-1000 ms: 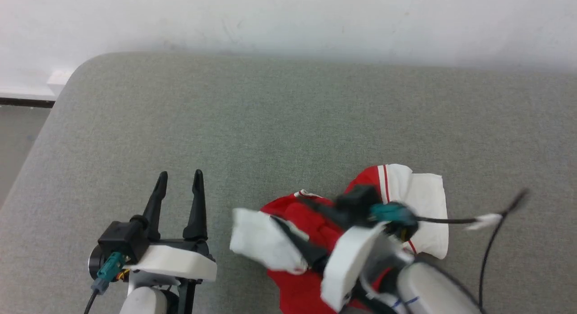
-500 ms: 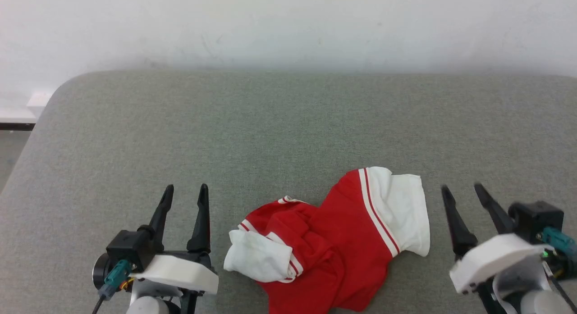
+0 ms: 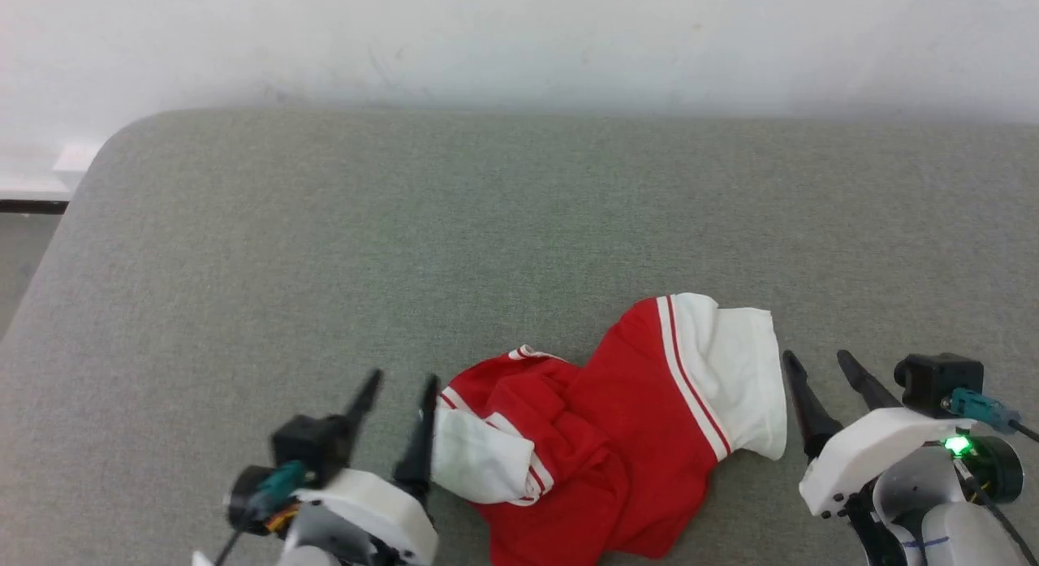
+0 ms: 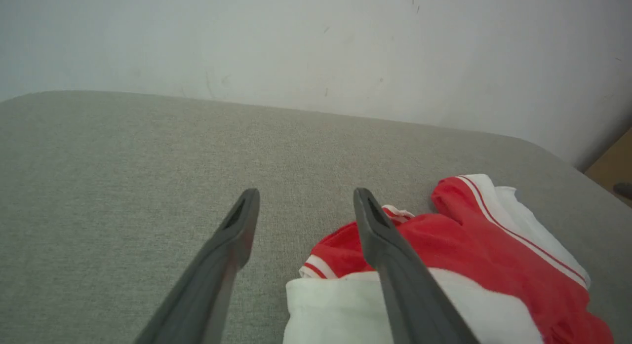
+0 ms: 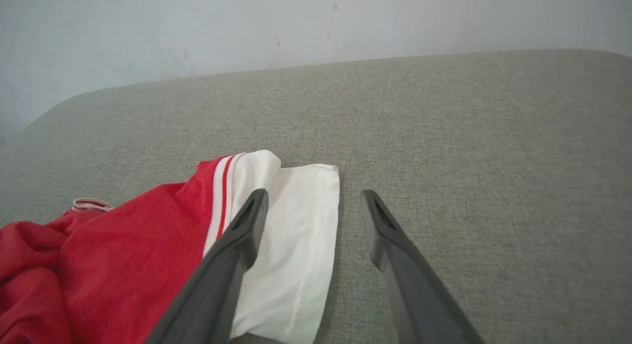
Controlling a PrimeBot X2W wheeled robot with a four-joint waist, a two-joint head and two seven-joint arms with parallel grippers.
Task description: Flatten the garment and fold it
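The garment (image 3: 617, 436) lies crumpled on the near part of the bench (image 3: 406, 225) between my left gripper (image 3: 403, 379) and right gripper (image 3: 816, 356), both spread and empty, so flattening is the step in hand and next, I judge, the left one must pinch the sleeve beside it and draw it out.

Left tool (image 3: 403, 379) blurred; garment (image 3: 625, 436) hem beyond the head view's bottom edge.

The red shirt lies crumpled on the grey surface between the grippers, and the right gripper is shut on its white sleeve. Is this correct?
No. The right gripper is open, not shut on the sleeve: the right wrist view shows its fingers apart. The shirt does lie crumpled on the grey surface between it and the left gripper.
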